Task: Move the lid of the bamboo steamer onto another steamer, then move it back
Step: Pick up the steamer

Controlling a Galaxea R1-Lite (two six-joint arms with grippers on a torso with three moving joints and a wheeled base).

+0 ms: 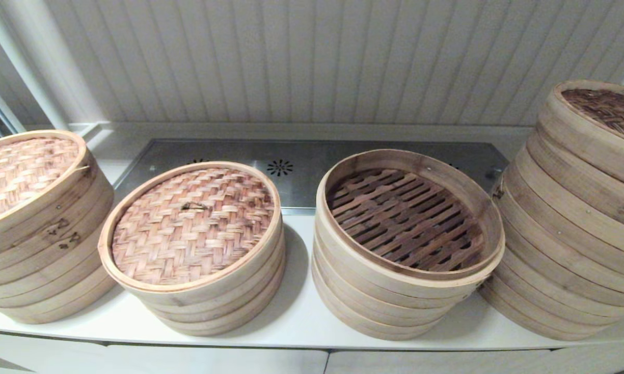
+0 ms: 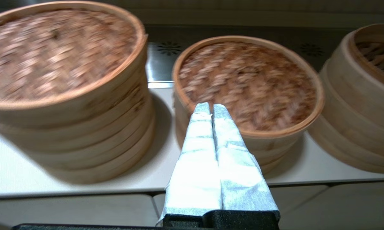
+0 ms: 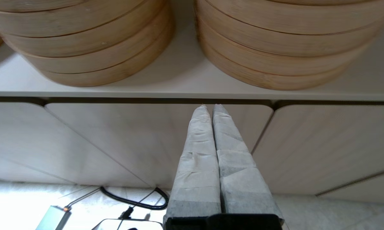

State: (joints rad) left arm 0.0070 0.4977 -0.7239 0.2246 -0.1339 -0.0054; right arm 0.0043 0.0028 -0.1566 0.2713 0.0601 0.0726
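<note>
A woven bamboo lid covers the second steamer stack from the left on the white counter. To its right stands an uncovered steamer stack with a slatted floor showing. My left gripper is shut and empty, hovering in front of the counter edge and pointing at the near rim of the lidded stack. My right gripper is shut and empty, low below the counter edge, facing the cabinet fronts. Neither arm shows in the head view.
A taller lidded stack stands at the far left and a tall stack at the far right. A steel steam plate lies behind them. Black cables and a small box lie on the floor below.
</note>
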